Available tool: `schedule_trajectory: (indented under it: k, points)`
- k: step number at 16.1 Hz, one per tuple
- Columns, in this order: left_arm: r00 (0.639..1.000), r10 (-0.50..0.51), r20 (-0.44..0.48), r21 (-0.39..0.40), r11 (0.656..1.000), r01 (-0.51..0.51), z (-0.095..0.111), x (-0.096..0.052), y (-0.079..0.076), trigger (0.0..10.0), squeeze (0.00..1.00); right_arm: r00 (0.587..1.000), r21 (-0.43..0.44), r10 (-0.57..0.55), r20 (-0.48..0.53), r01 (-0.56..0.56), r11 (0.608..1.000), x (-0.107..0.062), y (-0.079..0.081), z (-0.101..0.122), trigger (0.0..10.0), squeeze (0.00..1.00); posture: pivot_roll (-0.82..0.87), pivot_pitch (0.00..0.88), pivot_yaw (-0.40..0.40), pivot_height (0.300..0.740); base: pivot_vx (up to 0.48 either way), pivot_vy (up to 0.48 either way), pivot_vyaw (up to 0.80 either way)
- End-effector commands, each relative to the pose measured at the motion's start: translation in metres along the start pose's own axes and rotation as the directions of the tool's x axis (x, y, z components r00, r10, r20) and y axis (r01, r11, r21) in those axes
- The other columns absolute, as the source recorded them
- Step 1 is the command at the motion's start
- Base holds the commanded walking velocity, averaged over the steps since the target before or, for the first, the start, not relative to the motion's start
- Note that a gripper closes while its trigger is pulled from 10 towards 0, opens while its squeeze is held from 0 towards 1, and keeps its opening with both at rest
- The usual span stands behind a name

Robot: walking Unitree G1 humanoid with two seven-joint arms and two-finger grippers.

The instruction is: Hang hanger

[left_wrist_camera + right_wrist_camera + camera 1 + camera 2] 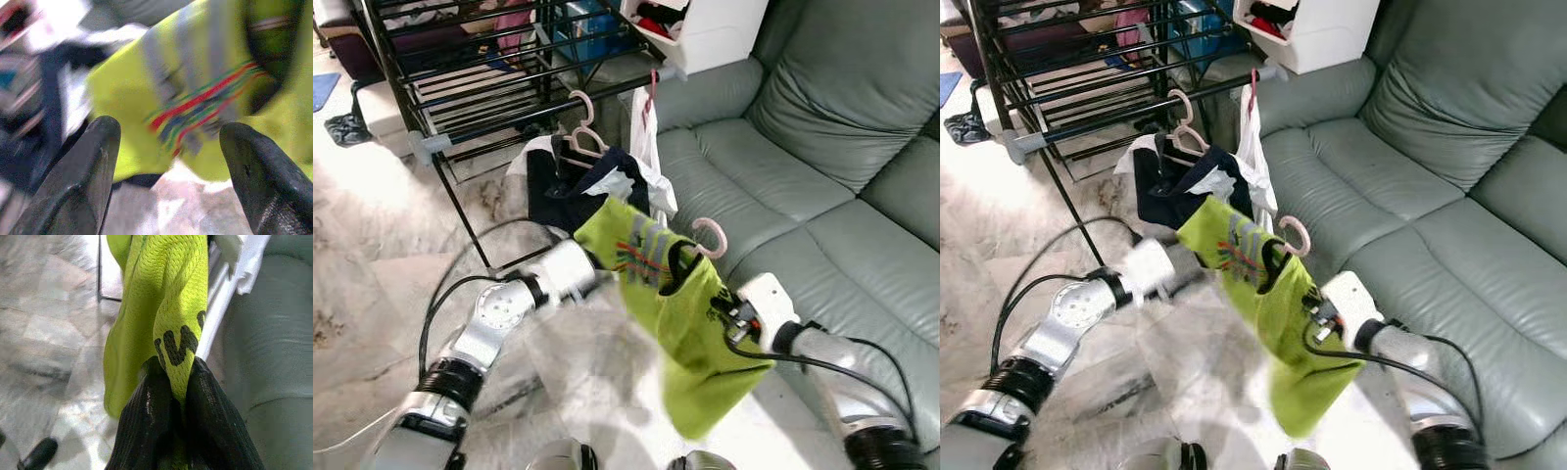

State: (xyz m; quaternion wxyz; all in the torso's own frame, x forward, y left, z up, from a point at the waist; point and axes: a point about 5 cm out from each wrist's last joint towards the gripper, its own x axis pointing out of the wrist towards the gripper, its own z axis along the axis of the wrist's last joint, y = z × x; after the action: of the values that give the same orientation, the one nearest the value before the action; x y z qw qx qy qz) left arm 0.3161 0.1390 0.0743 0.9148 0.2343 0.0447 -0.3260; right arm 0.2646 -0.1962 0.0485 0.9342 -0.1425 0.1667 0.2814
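Hanger with green shirt hangs between arms, below rack. Right gripper pinches shirt fabric to carry it; left gripper jaws wide, you support nothing there.

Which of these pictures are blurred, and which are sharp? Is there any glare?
Left wrist view: strongly motion-blurred; the lime-green shirt and the background smear, though the left hand with its open fingers stays fairly clear. Right wrist view: sharp; the fabric weave shows where the right hand pinches it. Left eye view: the left forearm is slightly blurred, and the marble floor is overexposed by glare.
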Motion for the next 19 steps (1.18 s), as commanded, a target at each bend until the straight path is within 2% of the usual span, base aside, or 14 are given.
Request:
schedule_trajectory:
  k: [1, 2, 5, 7, 10, 15, 19]
  points:
    - [0.991, 0.126, -0.053, -0.122, 0.984, -0.132, -0.012, -0.007, 0.007, 10.0, 1.00, 0.996, -0.012, -0.039, 0.074, 0.040, 0.999, 0.004, -0.002, 0.020, 10.0, 0.00, -0.06, 0.007, 0.028, 0.740, 0.000, 0.000, 0.00]
    - [0.973, 0.212, -0.088, -0.188, 0.956, -0.225, -0.020, -0.010, 0.009, 10.0, 0.00, 0.995, -0.027, -0.042, 0.096, 0.045, 0.999, 0.008, 0.004, 0.027, 10.0, 0.00, -0.05, 0.007, 0.026, 0.740, 0.000, 0.000, 0.00]
    - [0.916, 0.375, -0.141, -0.295, 0.868, -0.400, -0.026, -0.012, 0.016, 10.0, 0.00, 0.992, -0.020, -0.022, 0.121, 0.025, 0.999, 0.022, 0.025, 0.037, 10.0, 0.00, -0.05, 0.002, 0.020, 0.740, 0.000, 0.000, 0.00]
    - [0.894, 0.420, -0.158, -0.320, 0.834, -0.449, -0.024, -0.011, 0.019, 10.0, 0.00, 0.991, -0.014, 0.007, 0.130, -0.006, 1.000, 0.029, 0.039, 0.042, 10.0, 0.00, -0.05, 0.000, 0.013, 0.740, 0.000, 0.000, 0.40]
    - [0.880, 0.445, -0.167, -0.328, 0.816, -0.475, -0.021, -0.009, 0.021, 10.0, 0.00, 0.988, -0.018, 0.052, 0.148, -0.050, 0.999, 0.036, 0.053, 0.050, 10.0, 0.00, -0.05, 0.000, 0.015, 0.740, 0.000, 0.000, 0.80]
    - [0.866, 0.469, -0.173, -0.328, 0.802, -0.499, -0.019, -0.006, 0.024, 10.0, 0.00, 0.992, -0.016, 0.015, 0.123, -0.013, 1.000, 0.039, 0.049, 0.049, 10.0, 0.00, -0.05, 0.000, 0.017, 0.740, 0.000, 0.361, 0.67]
    - [0.870, 0.468, -0.158, -0.329, 0.805, -0.493, -0.015, -0.003, 0.022, 10.0, 0.00, 0.991, -0.019, -0.074, 0.110, 0.076, 0.997, 0.044, 0.039, 0.050, 10.0, 0.00, -0.05, 0.000, 0.017, 0.740, 0.131, 0.349, 0.10]
